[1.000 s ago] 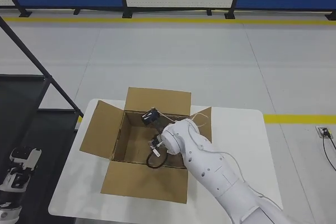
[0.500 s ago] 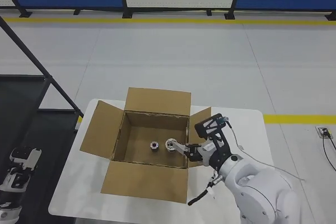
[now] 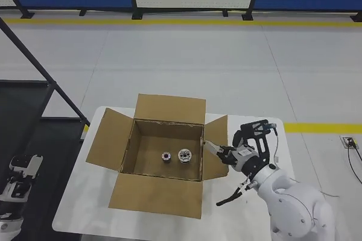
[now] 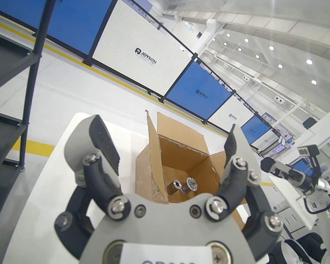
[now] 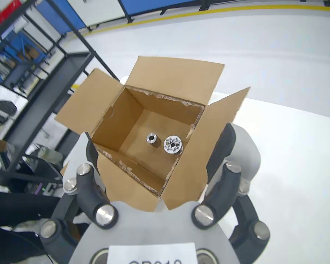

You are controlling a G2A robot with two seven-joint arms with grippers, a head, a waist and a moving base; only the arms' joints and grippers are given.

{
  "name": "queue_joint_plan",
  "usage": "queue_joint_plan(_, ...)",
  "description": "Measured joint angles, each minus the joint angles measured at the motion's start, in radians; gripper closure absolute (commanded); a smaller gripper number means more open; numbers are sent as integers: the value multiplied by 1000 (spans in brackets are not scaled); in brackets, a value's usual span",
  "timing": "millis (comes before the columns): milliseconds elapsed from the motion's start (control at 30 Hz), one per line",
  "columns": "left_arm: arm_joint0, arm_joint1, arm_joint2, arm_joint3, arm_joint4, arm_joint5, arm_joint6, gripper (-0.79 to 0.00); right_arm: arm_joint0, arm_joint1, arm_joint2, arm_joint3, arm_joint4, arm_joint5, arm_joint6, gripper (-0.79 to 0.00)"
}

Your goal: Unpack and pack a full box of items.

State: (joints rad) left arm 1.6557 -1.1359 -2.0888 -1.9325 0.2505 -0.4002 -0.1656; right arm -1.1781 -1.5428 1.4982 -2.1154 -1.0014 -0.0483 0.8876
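2 metal parts [image 3: 185, 155] in box [image 3: 169, 109], right hand [image 3: 212, 146] just outside it

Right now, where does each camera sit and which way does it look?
Top: above the arms, looking down on the box and table; right gripper shows.
Left wrist: beside the table, facing the box; open left gripper shows.
Right wrist: above a box flap, looking inside; open right gripper shows.
All share the box and two metal parts.

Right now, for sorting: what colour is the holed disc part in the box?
Silver metal disc part; best in right wrist view.
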Motion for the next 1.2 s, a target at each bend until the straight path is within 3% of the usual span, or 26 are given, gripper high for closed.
queue_joint_plan(100,-66,4,31,33,49,110,-26,-785,1,8,86,51,79,12,-4,-785)
queue_joint_plan(200,-136,10,77,94,113,163,-58,-785,13,17,157,132,173,4,26,-785)
queue_joint_plan(433,-307,17,233,241,250,161,-103,-785,102,40,209,359,385,-95,130,-785)
queue_joint_plan(533,-339,16,297,261,287,132,-121,-785,126,47,188,395,435,-137,161,-785)
queue_joint_plan(700,-356,13,366,266,309,79,-120,-785,149,55,150,401,530,-182,195,-785)
queue_joint_plan(867,-328,12,375,197,281,50,-109,-785,166,63,90,378,604,-206,227,-785)
queue_joint_plan(1200,-328,17,421,144,319,-10,-157,-785,299,58,-135,441,512,-120,164,-785)
